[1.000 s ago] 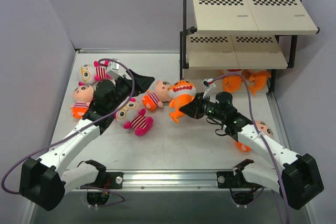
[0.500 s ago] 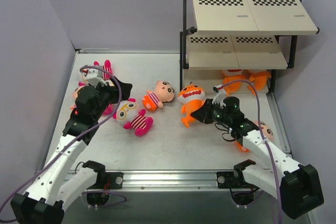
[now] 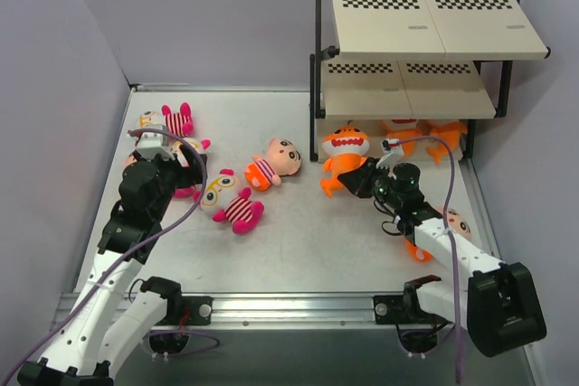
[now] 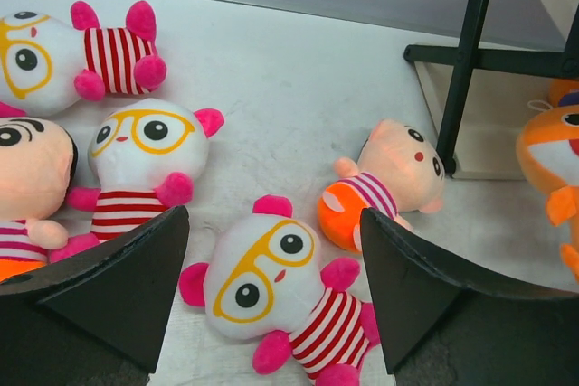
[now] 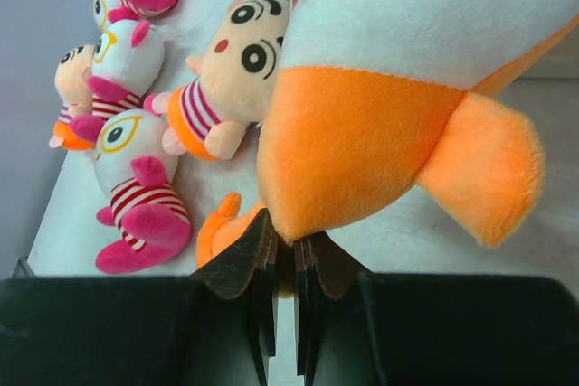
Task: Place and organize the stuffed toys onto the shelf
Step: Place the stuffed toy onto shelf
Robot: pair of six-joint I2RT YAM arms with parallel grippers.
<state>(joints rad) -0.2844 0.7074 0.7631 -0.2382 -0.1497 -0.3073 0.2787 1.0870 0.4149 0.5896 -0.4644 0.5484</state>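
orange shark (image 3: 345, 145), jagged white teeth | right hand (image 3: 365, 180) clenched on it | left hand (image 4: 273, 223) released

Two orange sharks (image 3: 445, 137) half hidden under shelf (image 3: 407, 101), striped doll (image 3: 455, 221) partly behind right arm (image 3: 457, 258)

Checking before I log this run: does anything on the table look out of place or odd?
Nothing looks damaged. One striped doll lies apart from the others, partly under the right arm, where it is easily missed. The shark is gripped only by a small pinch of plush in the shut right pincer.
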